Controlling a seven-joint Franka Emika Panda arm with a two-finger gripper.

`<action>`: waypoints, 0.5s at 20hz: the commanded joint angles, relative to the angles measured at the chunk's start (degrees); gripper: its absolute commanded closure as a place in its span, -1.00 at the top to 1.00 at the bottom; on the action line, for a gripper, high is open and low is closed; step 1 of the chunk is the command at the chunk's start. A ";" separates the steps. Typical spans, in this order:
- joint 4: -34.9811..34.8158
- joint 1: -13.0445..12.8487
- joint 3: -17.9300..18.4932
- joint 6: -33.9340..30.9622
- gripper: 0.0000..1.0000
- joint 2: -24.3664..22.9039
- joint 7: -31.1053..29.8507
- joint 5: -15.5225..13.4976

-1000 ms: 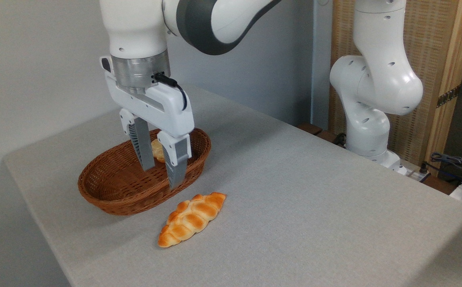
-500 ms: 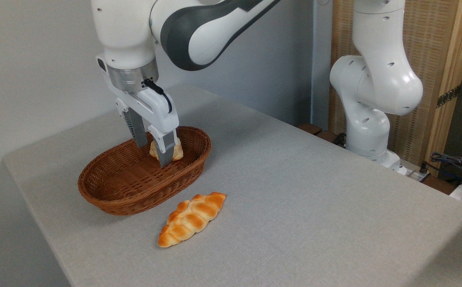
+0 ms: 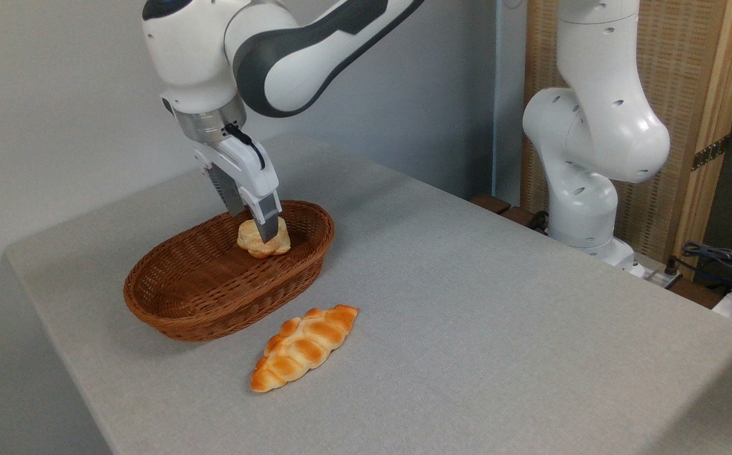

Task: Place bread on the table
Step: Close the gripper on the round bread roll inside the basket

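Observation:
The bread [image 3: 252,244], a small pale tan bun, lies inside the brown wicker basket [image 3: 214,314] near its far right end. My gripper [image 3: 253,225] has come down onto it, tilted, and stands open. One finger [image 3: 268,218] crosses the front of the bun, and the other finger [image 3: 233,199] sits behind it at its far left. I cannot see whether the pads touch the bun. The basket rests on the grey table [image 3: 480,297].
A longer orange-brown braided loaf [image 3: 306,346] lies on the table just in front of the basket's right end. The robot's white base [image 3: 587,189] stands past the table's right edge, with cables [image 3: 726,259] beside it.
The gripper has moved away from the camera and lower into the basket, from in front of the bun to straddling it. The gap between its fingers is unchanged.

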 commanded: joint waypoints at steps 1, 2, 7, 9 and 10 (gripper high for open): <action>0.03 -0.68 -0.78 0.26 1.00 1.46 -0.68 -0.87; 0.03 -0.77 -0.78 0.35 1.00 1.73 -0.68 -0.86; 0.29 -1.47 -0.95 0.97 1.00 3.13 -0.59 -0.86; 0.21 -2.00 -1.04 2.36 1.00 3.92 -0.59 -0.69; 0.21 -2.09 -1.04 2.81 1.00 4.19 -0.59 -0.60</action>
